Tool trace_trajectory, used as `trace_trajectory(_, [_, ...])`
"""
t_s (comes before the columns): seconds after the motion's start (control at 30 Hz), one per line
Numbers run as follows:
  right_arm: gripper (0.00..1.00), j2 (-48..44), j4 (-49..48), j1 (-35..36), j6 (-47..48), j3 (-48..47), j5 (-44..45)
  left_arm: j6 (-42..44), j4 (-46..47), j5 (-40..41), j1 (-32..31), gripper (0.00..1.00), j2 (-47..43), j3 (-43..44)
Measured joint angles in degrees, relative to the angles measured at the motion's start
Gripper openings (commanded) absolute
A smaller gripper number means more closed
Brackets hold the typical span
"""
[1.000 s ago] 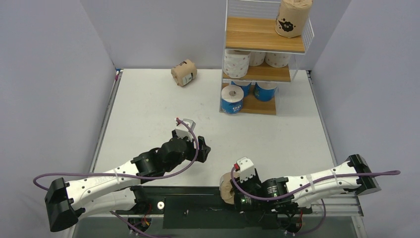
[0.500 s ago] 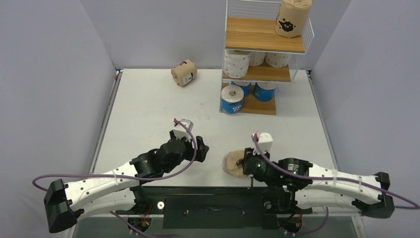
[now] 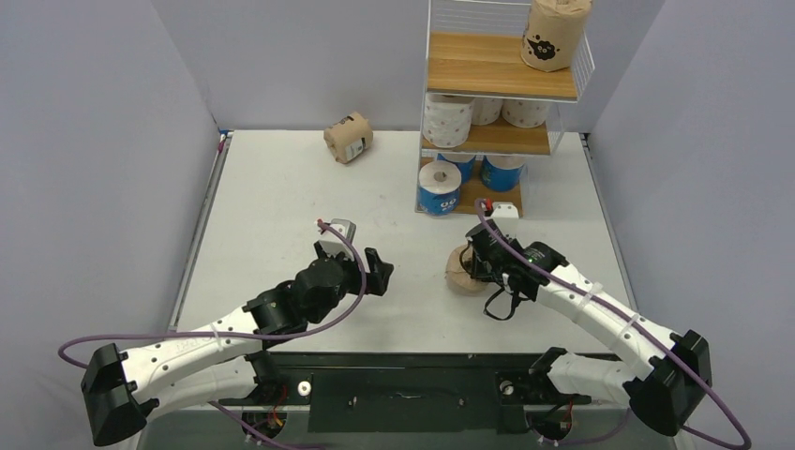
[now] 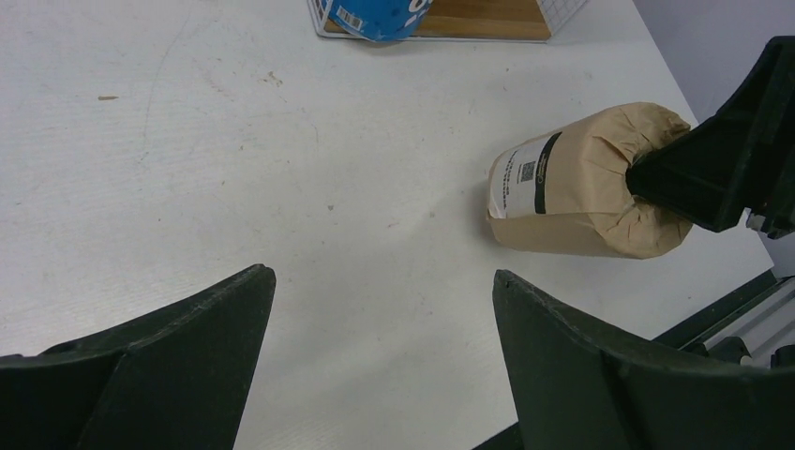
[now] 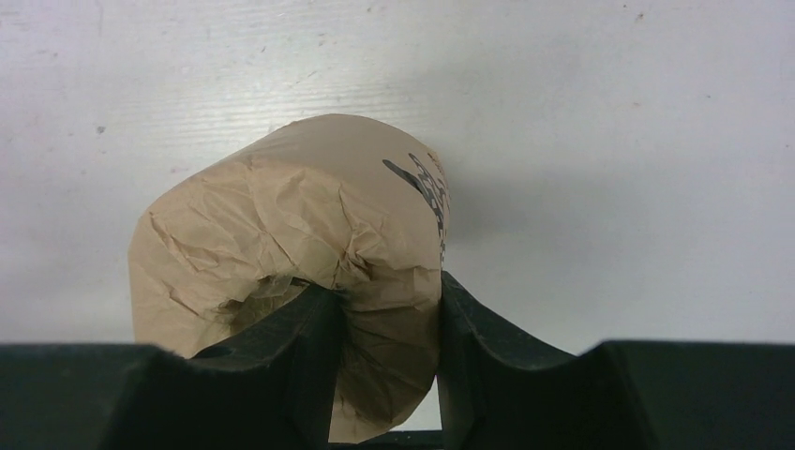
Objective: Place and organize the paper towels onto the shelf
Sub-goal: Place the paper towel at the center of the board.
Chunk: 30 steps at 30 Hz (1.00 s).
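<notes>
**Q:** What does your right end effector (image 5: 386, 314) hold?

**A:** It is closed on the crimped end of a brown roll (image 5: 309, 216), which is roughly upright at 6 o'clock from the shelf (image 3: 469, 61). That end grip probably suits standing it beside the top-tier roll (image 3: 555, 35).

**Q:** And the left end effector (image 4: 375, 281)?

**A:** Wide open and empty, at 9 o'clock from that roll. A second brown roll (image 3: 348, 137) waits at 10 o'clock on the tabletop (image 3: 281, 206).

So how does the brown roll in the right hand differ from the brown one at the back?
The right hand pinches one end of the held roll; the far roll lies free. The held roll is in front of the shelf, the far roll left of it. Both are brown-wrapped, but only the far one is on its side.
</notes>
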<state>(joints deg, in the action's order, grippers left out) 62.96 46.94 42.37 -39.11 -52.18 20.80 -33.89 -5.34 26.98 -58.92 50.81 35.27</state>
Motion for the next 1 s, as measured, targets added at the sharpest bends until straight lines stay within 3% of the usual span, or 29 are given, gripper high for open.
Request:
trace_trajectory(0.17, [0.33, 2.4, -1.6, -7.0, 2.4, 0.0, -3.5, -0.4, 3.5, -0.7, 0.3, 0.85, 1.9, -1.5])
trace_trajectory(0.37, [0.36, 5.5, -3.5, -10.3, 3.1, 0.0, -6.4, -1.1, 5.9, -2.3, 0.5, 0.85, 4.6, -2.2])
trace_trajectory(0.43, [0.40, 6.2, -3.8, -10.9, 3.5, 0.0, -7.0, -1.3, 6.3, -2.6, 0.5, 0.85, 4.9, -2.2])
trace_trajectory(0.53, [0.60, 6.4, -4.0, -11.6, 3.8, 0.0, -7.8, -1.5, 7.1, -3.0, 0.6, 0.85, 5.5, -2.2])
trace_trajectory(0.67, [0.78, 6.0, -4.6, -12.6, 3.5, 0.0, -8.0, -1.5, 7.9, -3.2, 0.8, 0.85, 5.6, -2.4])
trace_trajectory(0.8, [0.85, 2.7, -5.5, -12.9, 2.4, 0.1, -9.2, -1.5, 8.2, -3.2, 1.2, 0.86, 5.7, -2.5])
trace_trajectory(1.0, [0.83, -4.4, -8.1, -14.8, -1.3, 0.5, -10.1, -1.5, 9.1, -3.7, 1.3, 0.86, 7.4, -2.5])
